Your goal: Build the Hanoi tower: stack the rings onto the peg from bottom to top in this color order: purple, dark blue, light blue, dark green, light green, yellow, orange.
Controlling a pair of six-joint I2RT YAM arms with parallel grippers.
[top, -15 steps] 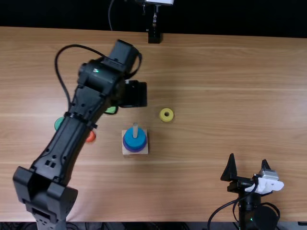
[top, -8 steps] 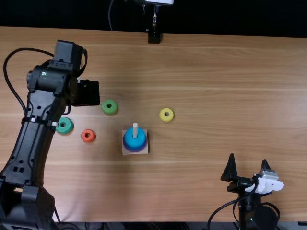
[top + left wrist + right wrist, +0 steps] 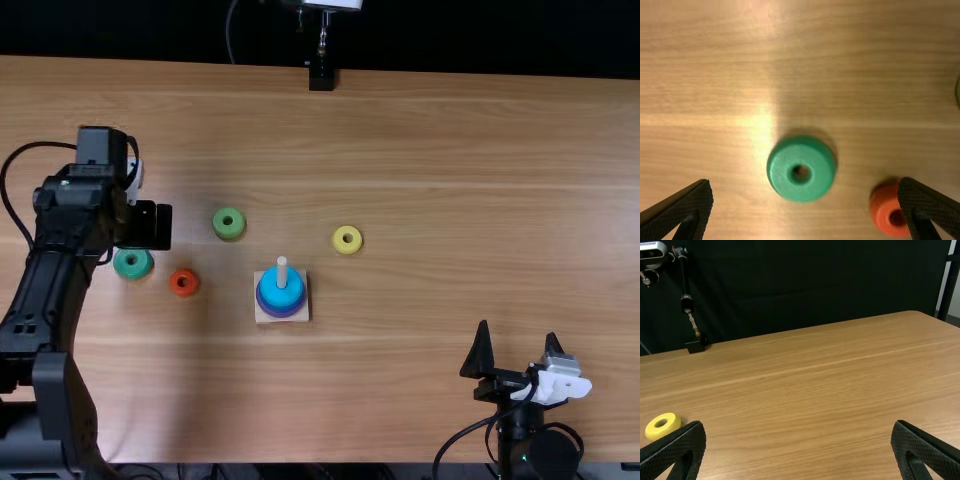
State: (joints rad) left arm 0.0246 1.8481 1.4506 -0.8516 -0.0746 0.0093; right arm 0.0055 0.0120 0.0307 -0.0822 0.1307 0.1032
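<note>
My left gripper (image 3: pixel 146 226) is above the table's left side, near the dark green ring (image 3: pixel 132 264). In the left wrist view that gripper (image 3: pixel 806 185) is open, the dark green ring (image 3: pixel 809 187) lying below and between its fingers, apart from them. The orange ring (image 3: pixel 184 283) and light green ring (image 3: pixel 228 223) lie flat nearby. On the peg (image 3: pixel 282 272) a light blue ring (image 3: pixel 280 294) tops a darker blue-purple stack. The yellow ring (image 3: pixel 347 240) lies right of the peg. My right gripper (image 3: pixel 518 335) stands open at the near right; its own view shows the gripper (image 3: pixel 800 425) empty.
The peg's square wooden base (image 3: pixel 262 316) rests left of the table's middle. A black stand (image 3: pixel 321 76) is at the far edge. The left arm's links extend along the table's left side.
My left gripper has moved left from beyond the peg, then nearer toward the dark green ring, uncovering the light green, orange and dark green rings. The right arm has not moved.
</note>
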